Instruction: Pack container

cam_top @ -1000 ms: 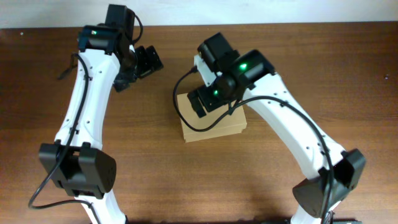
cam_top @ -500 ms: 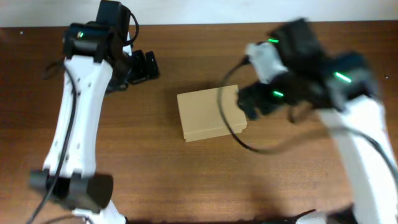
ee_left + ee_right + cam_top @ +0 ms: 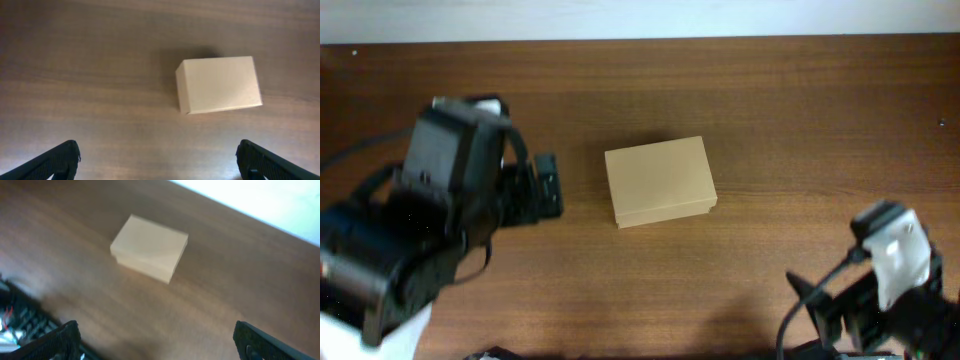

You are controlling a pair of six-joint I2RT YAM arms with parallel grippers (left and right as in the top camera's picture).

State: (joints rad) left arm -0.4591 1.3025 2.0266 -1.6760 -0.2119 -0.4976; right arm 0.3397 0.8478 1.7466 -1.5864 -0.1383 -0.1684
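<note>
Container [image 3: 660, 181] mid desk [image 3: 790, 110], lid shut flat, nothing touching it, L end effector [image 3: 159, 161] fingers wide apart, empty, off to container's left, R end effector [image 3: 157, 341] spread wide too, empty, well apart from container, wrist views blurry

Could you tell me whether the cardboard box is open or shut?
Shut: the cardboard box has its lid flat down, and no view shows its inside.

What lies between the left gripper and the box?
Only bare table lies between the left gripper and the box; the left wrist view shows it plainly.
</note>
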